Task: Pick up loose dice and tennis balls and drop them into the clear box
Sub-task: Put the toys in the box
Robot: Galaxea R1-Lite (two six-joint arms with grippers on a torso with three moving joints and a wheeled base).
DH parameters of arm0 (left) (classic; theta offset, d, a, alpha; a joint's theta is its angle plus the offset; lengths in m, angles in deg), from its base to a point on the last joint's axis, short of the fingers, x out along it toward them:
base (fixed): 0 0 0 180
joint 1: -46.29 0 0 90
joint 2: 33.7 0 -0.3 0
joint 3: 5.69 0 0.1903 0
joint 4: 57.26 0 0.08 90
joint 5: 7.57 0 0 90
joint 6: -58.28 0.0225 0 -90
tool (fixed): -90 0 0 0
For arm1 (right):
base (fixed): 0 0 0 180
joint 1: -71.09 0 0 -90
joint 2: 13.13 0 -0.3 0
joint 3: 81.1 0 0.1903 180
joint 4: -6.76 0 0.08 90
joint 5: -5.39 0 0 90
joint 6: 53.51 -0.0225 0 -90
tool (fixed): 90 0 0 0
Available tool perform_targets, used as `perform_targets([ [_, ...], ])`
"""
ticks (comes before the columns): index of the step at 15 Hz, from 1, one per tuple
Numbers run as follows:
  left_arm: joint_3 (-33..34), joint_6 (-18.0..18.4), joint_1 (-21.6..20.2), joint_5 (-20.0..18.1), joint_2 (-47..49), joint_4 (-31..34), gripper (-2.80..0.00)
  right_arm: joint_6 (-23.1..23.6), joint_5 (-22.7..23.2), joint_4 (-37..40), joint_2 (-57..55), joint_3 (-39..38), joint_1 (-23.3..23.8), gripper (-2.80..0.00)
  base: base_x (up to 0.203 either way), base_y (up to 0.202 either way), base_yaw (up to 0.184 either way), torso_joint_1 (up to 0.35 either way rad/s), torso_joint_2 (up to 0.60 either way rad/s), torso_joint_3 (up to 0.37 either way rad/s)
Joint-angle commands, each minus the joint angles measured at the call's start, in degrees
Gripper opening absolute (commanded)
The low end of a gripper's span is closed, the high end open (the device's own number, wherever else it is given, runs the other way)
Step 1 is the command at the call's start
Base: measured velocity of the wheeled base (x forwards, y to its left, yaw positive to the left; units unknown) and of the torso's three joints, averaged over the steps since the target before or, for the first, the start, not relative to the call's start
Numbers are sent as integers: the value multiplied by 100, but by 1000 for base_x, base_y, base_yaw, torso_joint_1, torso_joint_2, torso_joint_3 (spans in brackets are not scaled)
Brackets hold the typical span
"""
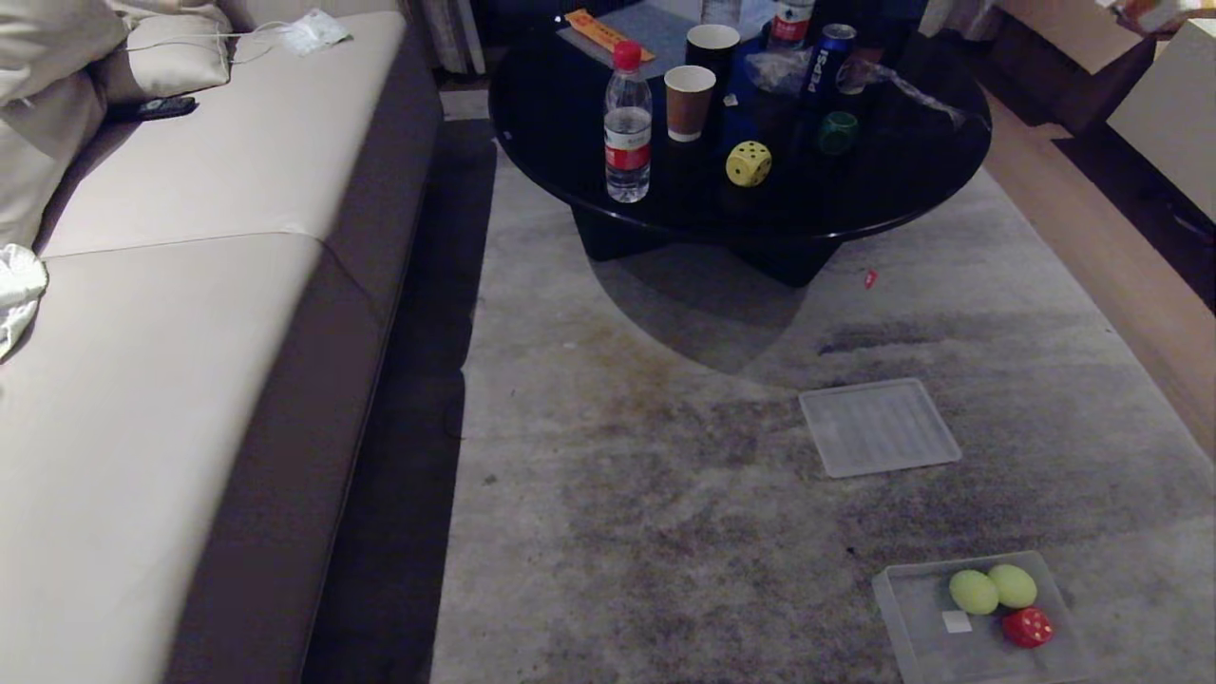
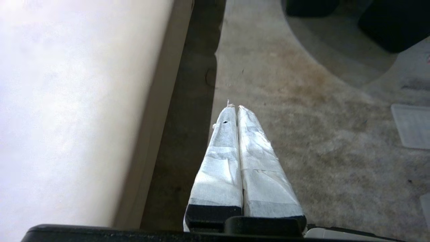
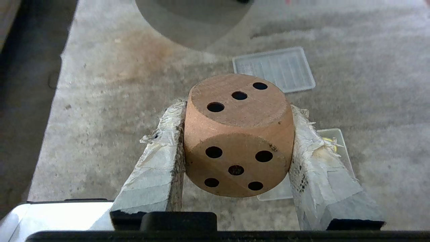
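Tan wooden die [image 3: 237, 134] sits pinched between the right gripper [image 3: 235, 148] jaws, above the carpet. Left gripper [image 2: 235, 109] jaws are pressed together, empty. Clear box [image 1: 912, 617] on the carpet holds two tennis balls [image 1: 974, 591] and a red die [image 1: 1028, 627].

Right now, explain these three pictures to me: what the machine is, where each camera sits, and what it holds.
This is a wheeled robot with two arms. One picture comes from a camera on its head, looking down at a rug, a sofa and a black table. The other two come from cameras on its wrists. The right gripper clamps a tan die between taped fingers. The left gripper is shut and empty, beside the sofa. On the rug, the clear box holds two tennis balls and a red die; its lid lies apart. A yellow die waits on the table.
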Motion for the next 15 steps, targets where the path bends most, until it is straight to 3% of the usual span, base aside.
perform_targets([
  [1,0,-7,0,4,-4,-4,-280,-2,0,-4,-1,-62,-2,-280,0,0,0,-2,4,203],
  [15,0,-7,0,4,-10,-4,-280,-2,0,-4,-1,-62,-2,-280,0,0,0,4,4,203],
])
